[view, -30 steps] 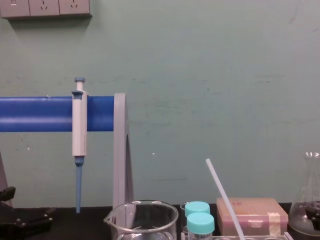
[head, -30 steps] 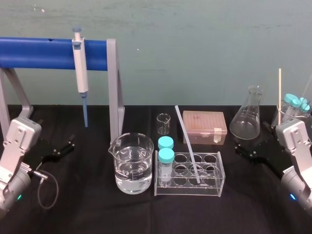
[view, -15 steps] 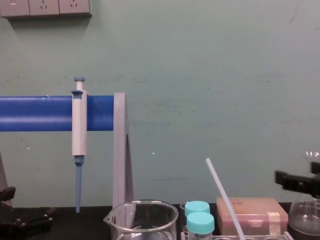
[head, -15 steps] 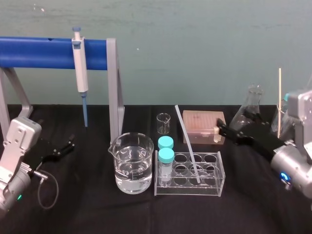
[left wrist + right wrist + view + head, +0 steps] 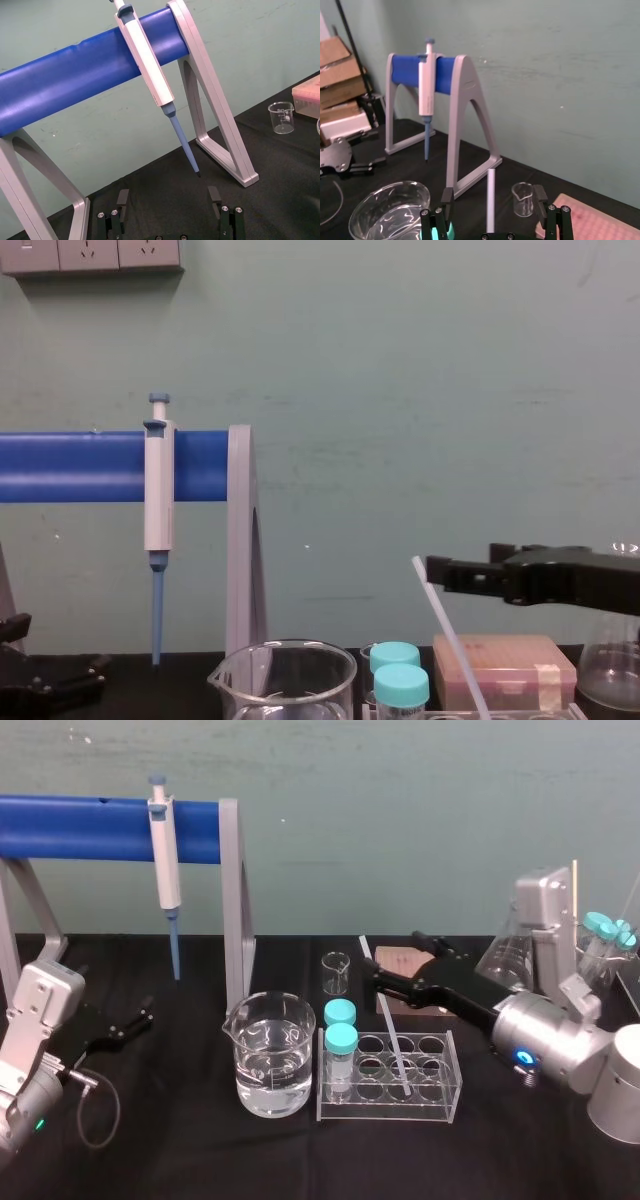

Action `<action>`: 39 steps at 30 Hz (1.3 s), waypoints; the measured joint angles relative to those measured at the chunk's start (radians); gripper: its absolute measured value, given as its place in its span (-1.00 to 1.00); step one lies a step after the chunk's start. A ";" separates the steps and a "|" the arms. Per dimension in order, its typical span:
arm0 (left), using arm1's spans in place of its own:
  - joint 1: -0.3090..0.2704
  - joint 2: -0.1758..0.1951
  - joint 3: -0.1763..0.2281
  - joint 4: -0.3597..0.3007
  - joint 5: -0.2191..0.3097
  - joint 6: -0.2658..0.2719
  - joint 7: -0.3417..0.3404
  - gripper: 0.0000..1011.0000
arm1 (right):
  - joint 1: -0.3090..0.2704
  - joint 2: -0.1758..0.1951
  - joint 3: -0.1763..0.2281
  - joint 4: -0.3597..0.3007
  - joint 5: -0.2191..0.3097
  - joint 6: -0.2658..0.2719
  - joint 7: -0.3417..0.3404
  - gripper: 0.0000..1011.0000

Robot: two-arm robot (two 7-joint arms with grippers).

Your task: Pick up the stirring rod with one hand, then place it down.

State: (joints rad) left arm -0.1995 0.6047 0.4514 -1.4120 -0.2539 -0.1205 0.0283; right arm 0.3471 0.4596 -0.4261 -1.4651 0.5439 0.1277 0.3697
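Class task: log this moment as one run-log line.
phase: pre-grasp | right tool: open, at top of stirring rod | rod state: leaning in rack, ungripped | left tool: open, parked left

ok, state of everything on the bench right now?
stirring rod: leaning in the tube rack, ungripped
right gripper: open, jaws flanking the rod's top
left gripper: open, parked on the table at left
pipette: hanging on the blue stand
large beaker: part-filled with clear liquid
small beaker: upright
capped tubes: in the tube rack, caps on
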 joint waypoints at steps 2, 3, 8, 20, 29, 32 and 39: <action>0.000 0.000 0.000 0.000 0.000 0.000 0.000 0.98 | 0.008 -0.007 -0.007 0.009 -0.010 0.004 0.006 0.98; 0.000 0.000 0.000 0.000 0.000 0.000 0.000 0.98 | 0.018 -0.014 -0.014 0.020 -0.020 0.010 0.009 0.98; 0.000 0.000 0.000 0.000 0.000 0.000 0.000 0.98 | 0.048 -0.042 -0.029 0.057 -0.054 0.046 0.002 0.98; 0.000 0.000 0.000 0.000 0.000 0.000 0.000 0.98 | 0.071 -0.094 -0.024 0.102 -0.082 0.114 -0.030 0.98; 0.000 0.000 0.000 0.000 0.000 0.000 0.000 0.98 | 0.071 -0.106 -0.019 0.110 -0.104 0.128 -0.031 0.98; 0.000 0.000 0.000 0.000 0.000 0.000 0.000 0.98 | 0.070 -0.106 -0.019 0.110 -0.104 0.128 -0.031 0.98; 0.000 0.000 0.000 0.000 0.000 0.000 0.000 0.98 | 0.070 -0.106 -0.018 0.110 -0.100 0.127 -0.031 0.85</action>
State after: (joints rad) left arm -0.1995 0.6047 0.4514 -1.4120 -0.2539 -0.1205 0.0283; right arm 0.4169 0.3538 -0.4443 -1.3552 0.4439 0.2549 0.3392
